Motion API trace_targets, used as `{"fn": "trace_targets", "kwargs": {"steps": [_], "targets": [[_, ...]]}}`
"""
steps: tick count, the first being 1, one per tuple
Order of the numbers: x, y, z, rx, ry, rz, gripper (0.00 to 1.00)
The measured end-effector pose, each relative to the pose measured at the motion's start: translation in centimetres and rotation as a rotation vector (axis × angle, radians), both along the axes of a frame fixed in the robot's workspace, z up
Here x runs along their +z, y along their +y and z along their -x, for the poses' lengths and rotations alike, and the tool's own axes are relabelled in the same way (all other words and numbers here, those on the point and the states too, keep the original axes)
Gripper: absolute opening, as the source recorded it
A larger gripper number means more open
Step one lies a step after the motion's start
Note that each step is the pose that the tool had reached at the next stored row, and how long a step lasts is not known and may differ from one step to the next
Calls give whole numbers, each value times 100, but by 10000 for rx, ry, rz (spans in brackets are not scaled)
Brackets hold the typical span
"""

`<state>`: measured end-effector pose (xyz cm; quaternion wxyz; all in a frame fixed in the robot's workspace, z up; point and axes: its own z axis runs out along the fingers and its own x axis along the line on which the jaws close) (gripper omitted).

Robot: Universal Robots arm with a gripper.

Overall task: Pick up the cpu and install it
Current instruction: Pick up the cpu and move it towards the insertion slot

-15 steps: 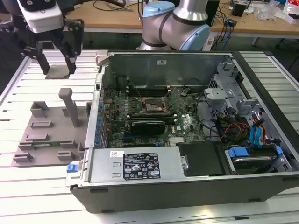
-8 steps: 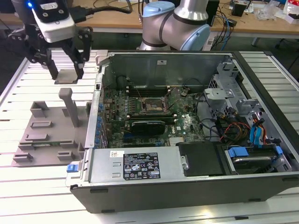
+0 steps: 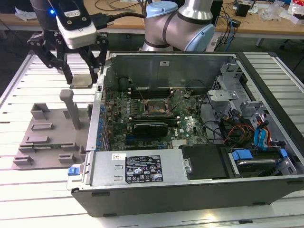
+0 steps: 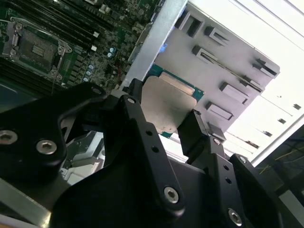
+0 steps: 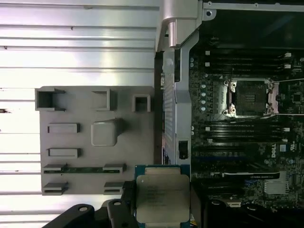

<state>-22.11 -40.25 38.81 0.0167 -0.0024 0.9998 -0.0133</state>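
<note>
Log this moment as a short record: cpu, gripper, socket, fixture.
cpu: lifted, metal top facing the first wrist view
gripper: shut on the cpu, fingers on two opposite edges
position: outside the computer case, at the exterior view's left
socket: on the motherboard, empty, cpu not yet installed
grey fixture: on the slatted table beside the case

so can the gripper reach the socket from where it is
Probably yes: the gripper, holding the cpu, hangs outside the open case, and the socket lies uncovered with nothing above it.
</note>
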Motion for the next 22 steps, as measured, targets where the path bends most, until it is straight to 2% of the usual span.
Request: {"fn": "trace_targets", "kwargs": {"steps": [8,13,20,22], "targets": [[-46,0,-107,-1,0,0,55],[-100,1,-249,0,0,0,55],[-120,1,-403,0,1,7,55],[-120,1,-419,1,1,7,55]]}}
